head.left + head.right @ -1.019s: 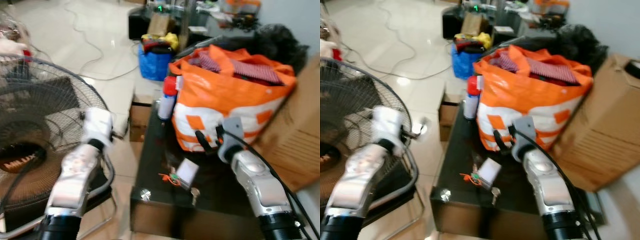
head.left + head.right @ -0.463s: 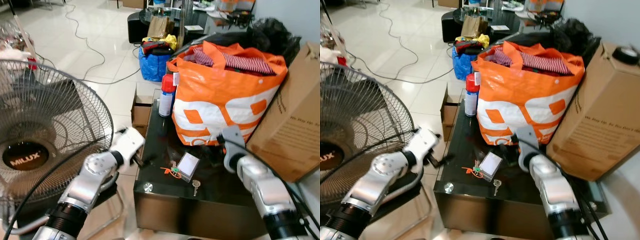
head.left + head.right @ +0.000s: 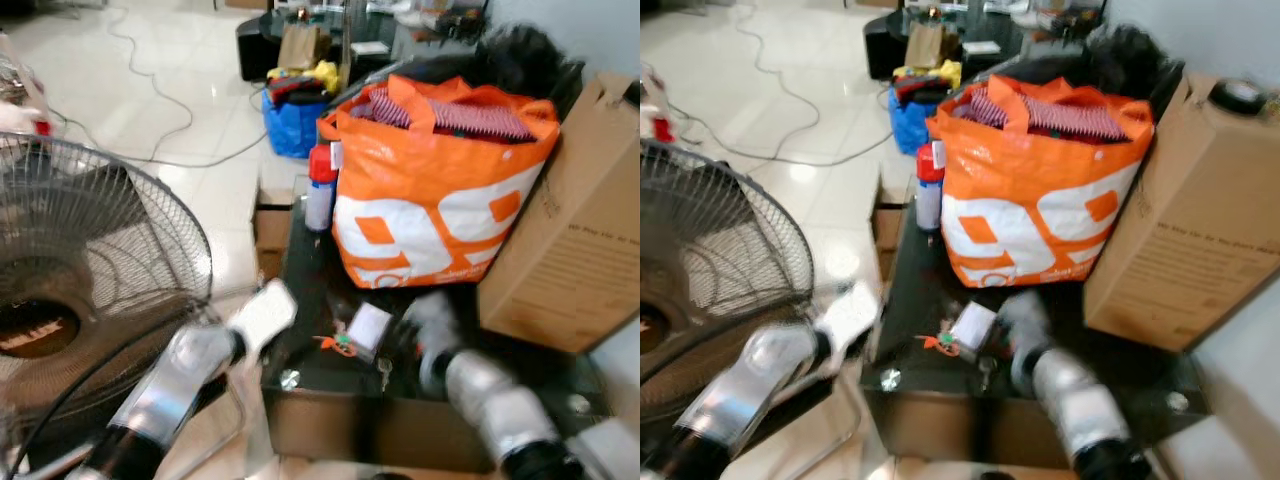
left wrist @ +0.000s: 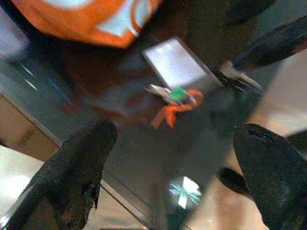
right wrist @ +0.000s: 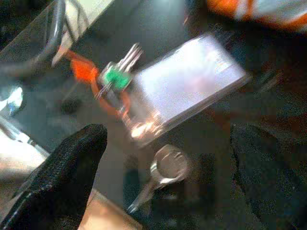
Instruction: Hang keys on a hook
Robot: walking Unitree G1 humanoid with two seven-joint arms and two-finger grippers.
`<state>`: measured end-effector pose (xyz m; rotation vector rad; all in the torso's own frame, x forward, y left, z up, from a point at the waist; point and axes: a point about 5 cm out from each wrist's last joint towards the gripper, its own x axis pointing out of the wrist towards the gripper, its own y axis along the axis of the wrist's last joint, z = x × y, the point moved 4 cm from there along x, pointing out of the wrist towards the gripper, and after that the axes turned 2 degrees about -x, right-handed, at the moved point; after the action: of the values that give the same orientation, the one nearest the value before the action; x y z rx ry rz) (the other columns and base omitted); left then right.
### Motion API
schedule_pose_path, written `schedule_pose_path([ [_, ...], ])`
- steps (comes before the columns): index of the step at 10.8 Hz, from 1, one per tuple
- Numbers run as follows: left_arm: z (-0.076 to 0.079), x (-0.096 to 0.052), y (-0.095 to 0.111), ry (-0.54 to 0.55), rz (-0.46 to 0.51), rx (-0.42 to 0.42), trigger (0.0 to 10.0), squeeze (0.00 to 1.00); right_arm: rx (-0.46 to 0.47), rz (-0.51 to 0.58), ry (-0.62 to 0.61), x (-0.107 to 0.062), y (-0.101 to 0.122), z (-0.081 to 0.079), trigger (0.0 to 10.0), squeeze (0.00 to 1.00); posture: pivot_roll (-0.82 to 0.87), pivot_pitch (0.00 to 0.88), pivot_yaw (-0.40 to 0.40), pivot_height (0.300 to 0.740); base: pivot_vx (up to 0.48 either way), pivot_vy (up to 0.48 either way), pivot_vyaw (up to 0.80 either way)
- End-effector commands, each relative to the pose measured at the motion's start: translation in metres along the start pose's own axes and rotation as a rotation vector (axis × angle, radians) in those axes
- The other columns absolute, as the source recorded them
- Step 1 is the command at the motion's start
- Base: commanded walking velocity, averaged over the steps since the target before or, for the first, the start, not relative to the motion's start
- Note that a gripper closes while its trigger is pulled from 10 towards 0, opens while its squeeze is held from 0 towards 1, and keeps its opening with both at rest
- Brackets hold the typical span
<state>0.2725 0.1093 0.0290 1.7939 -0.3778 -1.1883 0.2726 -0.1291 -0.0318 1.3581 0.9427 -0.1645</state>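
Both arms reach over the low dark glass table (image 3: 330,300), with the keys lying between them.

The keys (image 5: 115,79), on an orange loop with a green tag, lie flat on the glass against a small white card (image 5: 187,86); a separate single key (image 5: 160,175) rests just beside it. The right gripper (image 5: 158,158) hangs over them, its black fingers spread wide and holding nothing. The left gripper (image 4: 168,158) is likewise spread and empty at the table's front edge. An orange bag (image 3: 440,190) stands behind, a fan (image 3: 80,270) to the left.
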Motion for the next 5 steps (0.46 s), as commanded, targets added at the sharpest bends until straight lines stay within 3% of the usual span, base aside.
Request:
schedule_pose_path([
  [1, 0.007, 0.002, 0.006, -0.05, 0.015, 0.014, 10.0, 0.0, -0.016, 0.044, -0.014, 0.001, 0.013, 0.005, 10.0, 1.0, -0.13, 0.0, -0.011, 0.74, 0.0, 0.0, 0.0],
  [2, 0.015, 0.003, -0.003, -0.092, -0.028, 0.016, 10.0, 0.0, -0.036, 0.028, -0.002, 0.005, 0.008, 0.0, 10.0, 1.0, -0.13, 0.0, -0.026, 0.74, 0.0, 0.0, 0.0],
  [3, 0.024, 0.001, -0.008, -0.126, -0.047, 0.028, 10.0, 0.0, -0.026, 0.031, 0.012, 0.01, 0.005, -0.005, 10.0, 0.84, -0.14, 0.0, -0.033, 0.74, 0.0, 0.0, 0.0],
  [4, 0.026, -0.001, -0.01, -0.126, -0.053, 0.03, 10.0, 0.0, -0.003, 0.031, 0.001, 0.013, 0.005, -0.007, 10.0, 0.0, -0.13, 0.0, -0.04, 0.74, 0.0, 0.0, 0.0],
  [5, 0.027, -0.005, -0.011, -0.125, -0.054, 0.027, 10.0, 0.0, 0.021, -0.004, -0.023, 0.017, 0.001, -0.007, 10.0, 0.0, -0.12, 0.0, -0.046, 0.74, 0.0, 0.0, 0.0],
])
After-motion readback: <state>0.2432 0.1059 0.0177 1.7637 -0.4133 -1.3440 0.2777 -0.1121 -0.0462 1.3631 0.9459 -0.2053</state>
